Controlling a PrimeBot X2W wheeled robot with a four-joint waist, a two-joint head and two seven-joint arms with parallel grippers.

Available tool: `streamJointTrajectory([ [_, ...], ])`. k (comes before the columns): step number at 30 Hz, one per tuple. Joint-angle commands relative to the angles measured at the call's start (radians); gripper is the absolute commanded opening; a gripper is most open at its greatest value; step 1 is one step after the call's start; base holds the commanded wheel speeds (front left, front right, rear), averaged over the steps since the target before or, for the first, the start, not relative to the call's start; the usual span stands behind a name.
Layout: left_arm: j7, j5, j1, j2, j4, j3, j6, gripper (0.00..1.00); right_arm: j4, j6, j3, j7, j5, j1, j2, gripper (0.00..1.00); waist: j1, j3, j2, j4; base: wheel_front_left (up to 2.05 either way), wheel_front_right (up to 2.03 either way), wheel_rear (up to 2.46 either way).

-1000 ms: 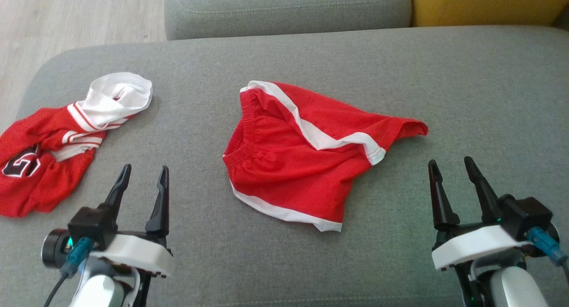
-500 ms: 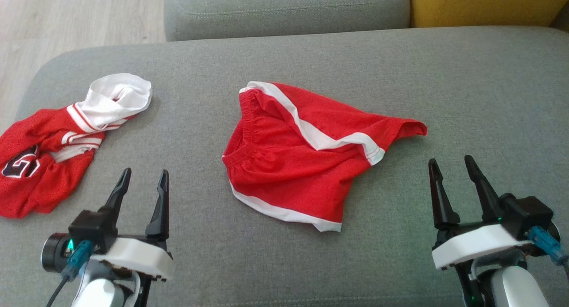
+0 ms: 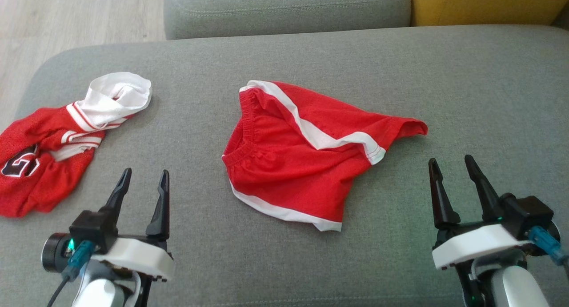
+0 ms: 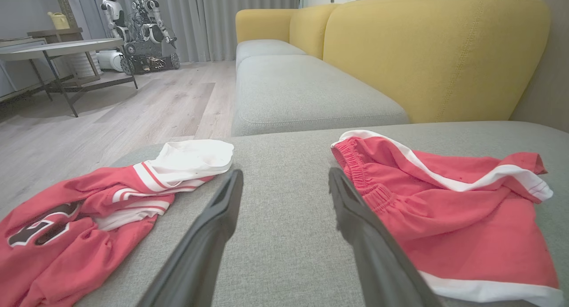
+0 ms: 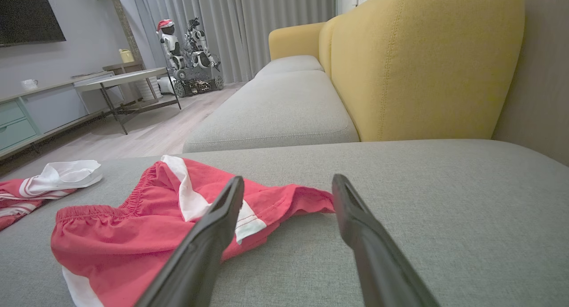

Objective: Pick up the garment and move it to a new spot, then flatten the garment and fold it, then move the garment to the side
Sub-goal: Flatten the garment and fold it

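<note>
Two empty, wide-open grippers: L gripper [image 3: 146,170] at 7 o'clock, R gripper [image 3: 449,160] at 5. We'd best pinch red shorts [image 3: 293,165] by both ends, lift evenly.

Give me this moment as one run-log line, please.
phase: pre-grasp | left end effector: open, empty | right end effector: open, empty | red shorts: crumpled on grey cushion, untouched

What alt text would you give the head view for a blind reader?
Red shorts with white trim lie crumpled on a grey sofa, a red and white jersey bunched at the left. The left gripper and right gripper, both open, point up from the bottom edge, touching nothing.
</note>
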Motion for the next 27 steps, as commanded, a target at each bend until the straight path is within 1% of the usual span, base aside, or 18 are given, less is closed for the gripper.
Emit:
streamJointTrajectory([
  [1, -0.003, -0.001, -0.046, 0.030, -0.031, 0.039, 0.009, 1.00, -0.040, 0.008, 0.024, 0.001, 0.001, -0.017, -0.004, 1.00, 0.0000, 0.001, -0.0001, 0.000, 0.00, 0.00, 0.00],
  [7, -0.005, -0.001, -0.056, 0.030, -0.032, 0.036, 0.011, 1.00, -0.041, 0.008, 0.023, 0.003, 0.002, -0.020, -0.004, 1.00, 0.0000, 0.007, -0.0001, 0.001, 0.00, 0.00, 0.00],
  [10, -0.003, 0.000, -0.084, 0.025, -0.035, 0.025, 0.001, 1.00, -0.045, 0.008, 0.020, 0.003, 0.001, -0.025, -0.004, 1.00, 0.0000, 0.020, -0.0001, 0.005, 0.00, 0.00, 0.00],
  [14, 0.008, -0.003, -0.178, 0.006, -0.020, -0.002, -0.036, 1.00, -0.054, 0.008, 0.021, 0.004, -0.001, -0.041, -0.004, 1.00, 0.0000, 0.052, -0.0001, 0.008, 0.00, 0.00, 0.00],
  [18, 0.039, -0.009, -0.310, -0.029, 0.040, -0.036, -0.080, 1.00, -0.059, 0.008, 0.038, 0.004, -0.005, -0.067, -0.004, 1.00, 0.0000, 0.096, -0.0001, -0.005, 0.00, 0.00, 0.00],
  [22, 0.075, -0.022, -0.445, -0.071, 0.151, -0.068, -0.129, 1.00, -0.060, 0.008, 0.059, 0.008, -0.009, -0.092, -0.004, 1.00, 0.0000, 0.145, -0.0001, -0.035, 0.00, 0.00, 0.00],
  [23, 0.075, -0.022, -0.445, -0.071, 0.151, -0.068, -0.129, 1.00, -0.060, 0.008, 0.059, 0.008, -0.009, -0.092, -0.004, 1.00, 0.0000, 0.145, -0.0001, -0.035, 0.00, 0.00, 0.00],
  [27, 0.104, -0.043, -0.563, -0.109, 0.307, -0.092, -0.185, 1.00, -0.057, 0.008, 0.067, 0.004, -0.012, -0.113, -0.004, 1.00, 0.0000, 0.184, -0.0001, -0.072, 0.00, 0.00, 0.00],
])
